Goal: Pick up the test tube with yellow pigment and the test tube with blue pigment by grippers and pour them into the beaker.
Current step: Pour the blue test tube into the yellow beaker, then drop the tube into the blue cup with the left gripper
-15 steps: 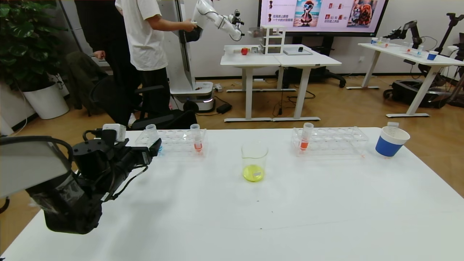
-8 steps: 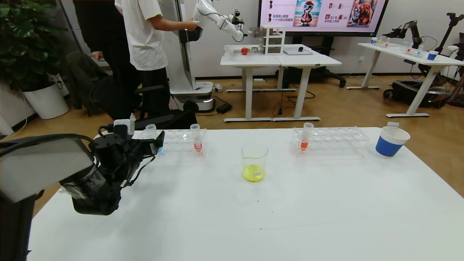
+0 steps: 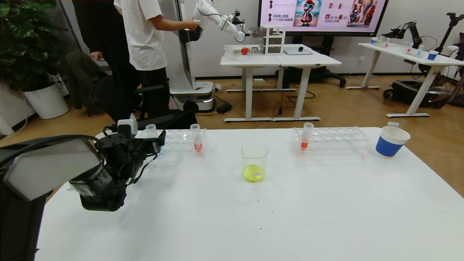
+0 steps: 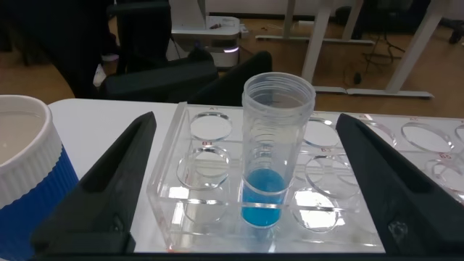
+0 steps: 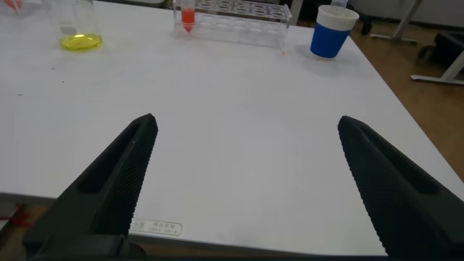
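Note:
The test tube with blue pigment (image 4: pixel 275 156) stands upright in the left clear rack (image 4: pixel 199 196), blue liquid at its bottom; its top shows in the head view (image 3: pixel 150 129). My left gripper (image 3: pixel 159 139) is open, its two fingers either side of the tube and apart from it. The beaker (image 3: pixel 254 161) stands mid-table with yellow liquid in it; it also shows in the right wrist view (image 5: pixel 78 32). The test tube with yellow pigment stands emptied in the far right paper cup. My right gripper (image 5: pixel 246 159) is open and empty over the table's near right part, outside the head view.
A tube with orange-red liquid (image 3: pixel 196 137) stands in the left rack. The right rack (image 3: pixel 331 140) holds another orange-red tube (image 3: pixel 305 137). A blue-banded paper cup (image 3: pixel 390 141) stands far right; another (image 4: pixel 29 181) is beside the left gripper.
My left arm has moved forward toward the left rack, bringing its open fingers around the blue tube. Nothing else on the table has moved.

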You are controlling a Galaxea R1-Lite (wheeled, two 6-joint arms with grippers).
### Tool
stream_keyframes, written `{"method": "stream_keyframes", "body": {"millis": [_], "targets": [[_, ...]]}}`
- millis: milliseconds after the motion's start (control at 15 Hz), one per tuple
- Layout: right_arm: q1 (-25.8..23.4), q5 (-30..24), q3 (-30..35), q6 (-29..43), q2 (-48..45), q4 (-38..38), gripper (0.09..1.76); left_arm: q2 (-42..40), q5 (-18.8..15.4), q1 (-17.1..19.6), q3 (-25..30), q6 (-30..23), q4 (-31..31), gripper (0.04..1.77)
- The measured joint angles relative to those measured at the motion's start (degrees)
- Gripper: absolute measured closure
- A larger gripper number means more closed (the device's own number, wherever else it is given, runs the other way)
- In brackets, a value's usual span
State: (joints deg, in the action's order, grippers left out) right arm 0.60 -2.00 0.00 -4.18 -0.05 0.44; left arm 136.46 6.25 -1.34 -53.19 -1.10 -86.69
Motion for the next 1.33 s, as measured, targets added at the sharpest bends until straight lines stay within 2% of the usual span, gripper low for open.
{"method": "stream_keyframes", "body": {"millis": [67, 200, 267, 333, 400, 800, 1200, 1333], "targets": [[0.0, 0.0, 0.0, 0.0, 0.0, 0.0, 0.11, 0.0, 0.0, 0.0, -0.1, 0.0, -0.1, 0.37], [0.0, 0.0, 0.0, 0.0, 0.0, 0.0, 0.11, 0.0, -0.3, -0.2, -0.3, 0.0, -0.1, 1.22], [0.0, 0.0, 0.0, 0.0, 0.0, 0.0, 0.11, 0.0, -0.2, -0.2, -0.3, 0.0, -0.1, 1.45], [0.1, 0.0, 0.0, 0.0, 0.0, 0.0, 0.11, 0.0, -0.3, -0.1, -0.3, -0.1, 0.0, 1.49], [0.0, 0.0, 0.0, 0.0, 0.0, 0.0, 0.11, -0.1, -0.2, -0.1, -0.3, 0.0, -0.2, 1.30], [0.0, 0.0, 0.0, 0.0, 0.0, 0.0, 0.11, -2.1, 0.0, -0.5, -0.6, 0.0, 1.7, 1.30], [0.0, 0.0, 0.0, 0.0, 0.0, 0.0, 0.11, -12.2, -0.4, -1.7, -3.5, 0.1, 17.8, 1.30], [0.0, 0.0, 0.0, 0.0, 0.0, 0.0, 0.11, -14.6, -0.6, -1.9, -3.8, 0.3, 19.4, 1.30]]}}
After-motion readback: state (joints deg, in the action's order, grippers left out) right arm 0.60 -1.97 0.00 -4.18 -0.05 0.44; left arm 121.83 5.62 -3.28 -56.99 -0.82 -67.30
